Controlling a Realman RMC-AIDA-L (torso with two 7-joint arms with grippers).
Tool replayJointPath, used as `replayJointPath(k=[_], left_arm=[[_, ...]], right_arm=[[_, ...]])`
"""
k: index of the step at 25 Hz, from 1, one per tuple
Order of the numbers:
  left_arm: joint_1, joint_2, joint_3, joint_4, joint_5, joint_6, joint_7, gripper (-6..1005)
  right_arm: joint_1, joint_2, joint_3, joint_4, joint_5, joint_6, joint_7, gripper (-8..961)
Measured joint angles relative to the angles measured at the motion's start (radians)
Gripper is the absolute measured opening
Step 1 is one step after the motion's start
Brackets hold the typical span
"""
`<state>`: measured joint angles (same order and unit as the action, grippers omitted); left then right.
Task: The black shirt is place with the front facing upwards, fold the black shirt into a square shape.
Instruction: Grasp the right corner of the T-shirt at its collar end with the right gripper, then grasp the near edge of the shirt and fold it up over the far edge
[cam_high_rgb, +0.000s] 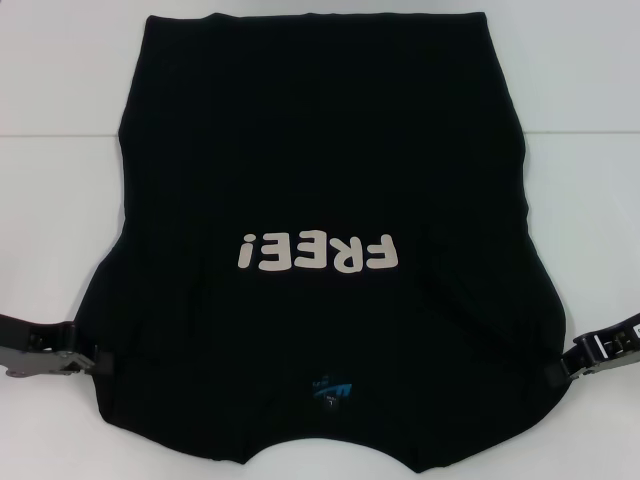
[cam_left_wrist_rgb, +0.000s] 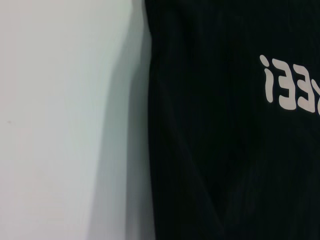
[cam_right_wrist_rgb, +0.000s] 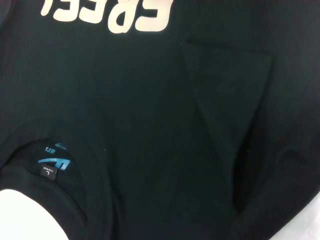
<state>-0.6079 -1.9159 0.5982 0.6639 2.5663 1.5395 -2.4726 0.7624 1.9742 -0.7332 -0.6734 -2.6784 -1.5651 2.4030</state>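
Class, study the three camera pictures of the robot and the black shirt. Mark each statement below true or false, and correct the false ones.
1. The black shirt lies with its lettering facing up. True.
2. The collar end is the far end from the robot. False: the collar, with its blue neck mark, is nearest the robot.
3. The left gripper is at the shirt's left edge, near the sleeve. True.
4. The right gripper hovers above the lettering. False: it is at the shirt's right edge.
5. The table is dark wood. False: it is white.
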Motion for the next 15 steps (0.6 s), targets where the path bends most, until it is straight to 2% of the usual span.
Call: replayJointPath(k=[3,6,12,15], left_arm=[[-0.005,0.002,-0.001,-0.008,0.0,0.012,0.009,27],[-0.013,0.009,-0.002,-0.031,0.0,0.042,0.025,27],[-0.029,0.02,-0.007,-0.072,0.0,0.165,0.075,27],[-0.03,0.022,-0.003,-0.091,0.003,0.233,0.097,27]], right_arm=[[0.0,-0.002,0.0,0.0,0.0,-0.011,-0.014,85],[0.001,-0.012,0.0,0.0,0.0,-0.033,-0.033,73],[-0.013,-0.051,0.0,-0.002,-0.002,-0.137,-0.108,73],[-0.025,-0.059,-0.001,-0.003,-0.027,-0.207,-0.163,79]])
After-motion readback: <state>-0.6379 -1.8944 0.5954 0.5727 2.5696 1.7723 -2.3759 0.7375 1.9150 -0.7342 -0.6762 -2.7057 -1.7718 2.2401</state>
